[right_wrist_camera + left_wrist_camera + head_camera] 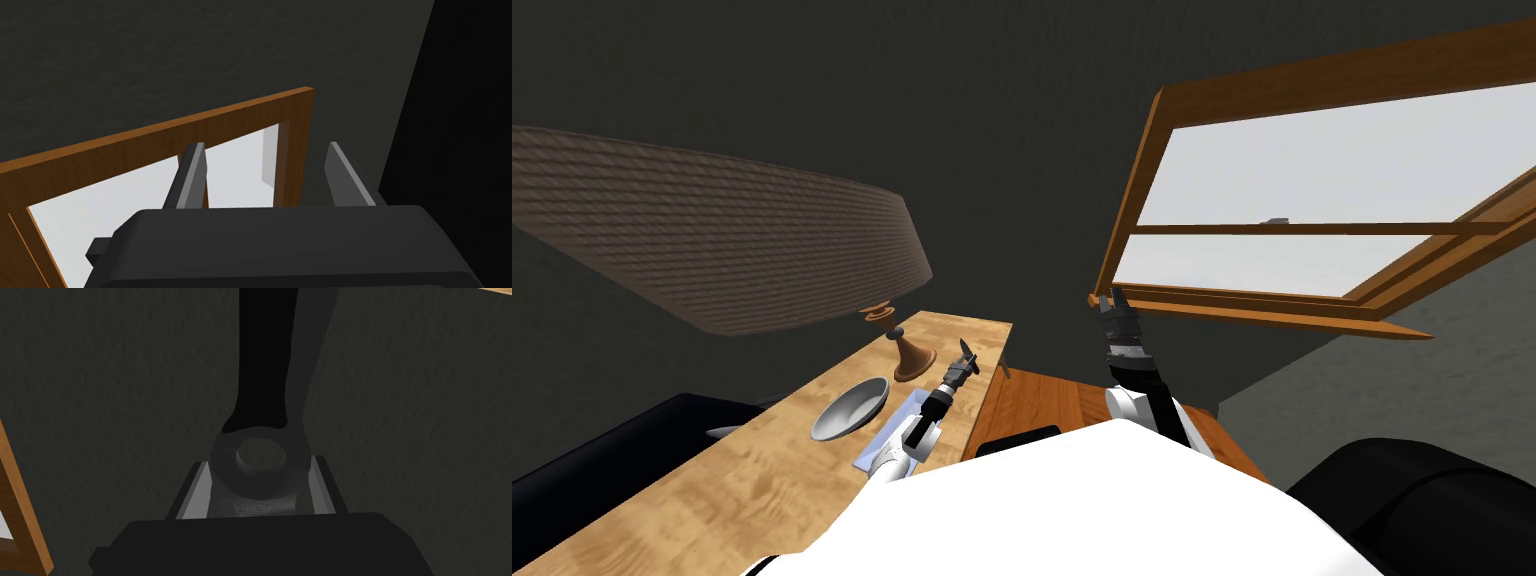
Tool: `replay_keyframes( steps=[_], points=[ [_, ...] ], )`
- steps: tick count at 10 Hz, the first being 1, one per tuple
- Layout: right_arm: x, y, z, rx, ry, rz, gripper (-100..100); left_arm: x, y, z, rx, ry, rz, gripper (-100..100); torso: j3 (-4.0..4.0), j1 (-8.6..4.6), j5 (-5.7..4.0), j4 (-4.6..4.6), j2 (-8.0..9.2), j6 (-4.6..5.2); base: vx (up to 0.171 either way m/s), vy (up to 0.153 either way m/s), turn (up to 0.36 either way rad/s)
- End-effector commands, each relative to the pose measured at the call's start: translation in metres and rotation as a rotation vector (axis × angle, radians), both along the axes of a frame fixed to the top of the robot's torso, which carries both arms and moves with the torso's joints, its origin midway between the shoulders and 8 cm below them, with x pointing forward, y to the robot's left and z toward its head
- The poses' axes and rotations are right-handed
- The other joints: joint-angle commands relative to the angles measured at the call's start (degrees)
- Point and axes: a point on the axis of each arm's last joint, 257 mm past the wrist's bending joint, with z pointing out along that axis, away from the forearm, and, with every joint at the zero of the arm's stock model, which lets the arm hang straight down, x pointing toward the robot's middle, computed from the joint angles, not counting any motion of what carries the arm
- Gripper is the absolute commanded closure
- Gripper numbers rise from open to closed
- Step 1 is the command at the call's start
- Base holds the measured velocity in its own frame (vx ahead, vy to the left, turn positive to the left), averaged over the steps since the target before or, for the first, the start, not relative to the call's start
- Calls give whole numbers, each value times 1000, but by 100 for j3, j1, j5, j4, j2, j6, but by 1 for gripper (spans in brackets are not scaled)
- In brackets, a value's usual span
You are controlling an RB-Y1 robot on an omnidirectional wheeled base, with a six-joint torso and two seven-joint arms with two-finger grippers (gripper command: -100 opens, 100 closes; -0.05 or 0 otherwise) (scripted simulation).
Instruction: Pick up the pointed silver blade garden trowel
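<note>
My left gripper [257, 470] is shut on the garden trowel [260, 455], its fingers [197, 493] pressing the sides of the grey handle end, which has a round hole. The rest of the trowel runs away from the gripper as a long dark shape; its blade tip is out of frame. In the head view the left gripper [962, 370] holds the trowel [968, 351] up in the air above the far end of the light wooden table [712, 480]. My right gripper [265, 150] stands open and empty, raised in front of the window [1115, 303].
On the light table are a grey bowl [850, 408], a pale flat tray [897, 425] under my left forearm, and a lamp base [912, 358] under a wide brown shade [712, 240]. A darker wooden floor lies below. Dark seats flank both sides.
</note>
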Motion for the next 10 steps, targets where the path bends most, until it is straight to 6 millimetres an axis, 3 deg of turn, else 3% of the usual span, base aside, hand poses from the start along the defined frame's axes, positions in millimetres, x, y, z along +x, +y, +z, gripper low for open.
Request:
replay_keyframes(
  steps=[1, 3, 6, 7, 10],
  points=[
    [0, 0, 0, 0, 0, 0, 0, -12, 12, -8, 11, 12, -17, 100, 0, 0, 0, 0, 0, 0, 9, -59, -80],
    [0, 0, 0, 0, 0, 0, 0, -9, 18, -4, -18, 8, 8, 100, -11, -4, 9, -17, -5, 4, 6, -38, -26],
    [0, 0, 0, 0, 0, 0, 0, -30, 51, -14, 7, 21, -4, 100, -21, -2, 20, -36, -7, 1, 8, -62, -76],
    [0, 0, 0, 0, 0, 0, 0, -24, 48, -2, -18, -6, -2, 100, -21, -7, 19, -37, -6, 0, 7, -75, -25],
    [0, 0, 0, 0, 0, 0, 0, -37, 79, -12, -17, 21, 34, 100, -29, 6, 23, -41, -18, 1, 16, -45, -55]
  ],
)
